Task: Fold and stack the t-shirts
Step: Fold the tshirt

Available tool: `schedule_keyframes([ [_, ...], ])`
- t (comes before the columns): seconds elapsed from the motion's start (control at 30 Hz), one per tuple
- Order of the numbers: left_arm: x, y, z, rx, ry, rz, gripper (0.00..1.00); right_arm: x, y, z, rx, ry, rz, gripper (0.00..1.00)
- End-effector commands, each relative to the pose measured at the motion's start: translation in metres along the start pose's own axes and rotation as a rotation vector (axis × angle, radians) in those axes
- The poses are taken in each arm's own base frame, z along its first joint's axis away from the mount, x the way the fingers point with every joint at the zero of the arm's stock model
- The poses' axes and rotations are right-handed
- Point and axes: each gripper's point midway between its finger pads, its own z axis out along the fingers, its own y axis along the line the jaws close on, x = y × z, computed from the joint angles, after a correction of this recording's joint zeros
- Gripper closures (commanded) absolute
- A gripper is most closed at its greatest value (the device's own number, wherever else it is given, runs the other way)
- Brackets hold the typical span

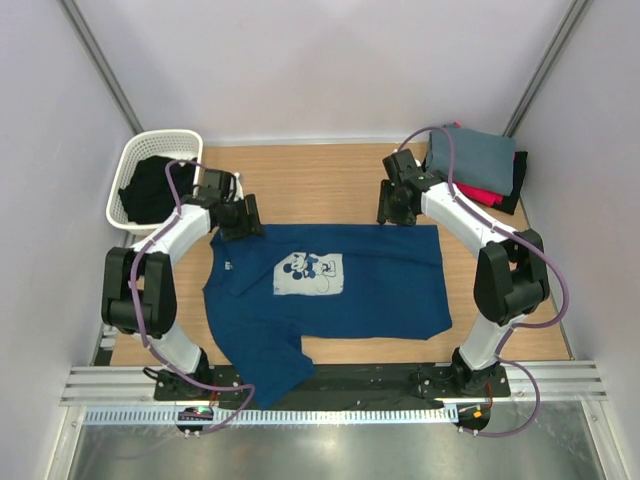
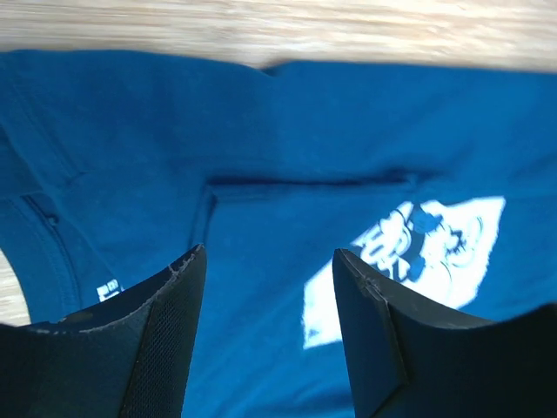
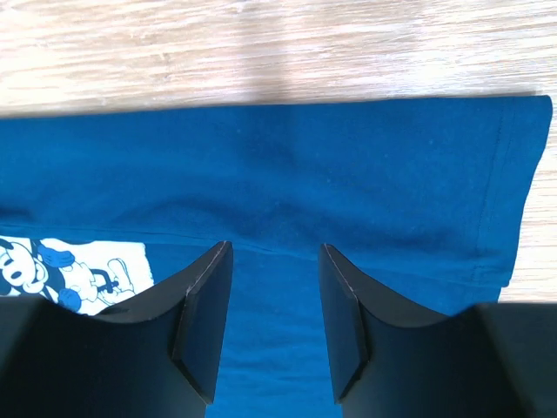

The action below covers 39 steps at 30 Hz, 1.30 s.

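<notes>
Left gripper [image 2: 267, 261] jaws parted, empty, over navy Mickey tee [image 1: 385, 285], its 10 o'clock corner; right gripper [image 3: 274, 252] same, 1 o'clock corner. Tee spread mid-table. Risk imo: pinch grabs one layer, fold skews. Folded tees [image 1: 478, 160] stacked far 1 o'clock.

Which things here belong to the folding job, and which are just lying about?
Job: navy blue t-shirt, spread flat; folded stack of grey, red and black tees, far right corner; left gripper and right gripper, both open over the shirt.

Lying about: white basket, far left, holding black cloth, possibly more tees, cannot tell.
</notes>
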Motion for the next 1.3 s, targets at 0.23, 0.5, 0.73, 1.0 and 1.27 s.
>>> schedule_keyframes([
  [0.23,-0.02,0.009,0.033,-0.017,-0.048,-0.015,0.42,-0.009,0.006,-0.004,-0.017,-0.034,0.04,0.5],
  [0.5,-0.008,0.013,0.045,-0.011,0.002,0.0,0.48,-0.008,0.005,-0.001,-0.01,-0.027,0.04,0.51],
  [0.73,-0.005,0.012,0.052,-0.003,0.022,0.004,0.52,-0.01,0.007,0.002,-0.014,-0.024,0.045,0.51],
  [1.0,-0.002,0.015,0.052,-0.009,0.031,0.021,0.78,-0.008,0.007,0.005,-0.011,-0.015,0.045,0.52],
  [1.27,-0.003,-0.005,0.03,0.008,0.003,0.06,1.0,-0.006,0.003,0.006,0.012,-0.018,0.056,0.52],
])
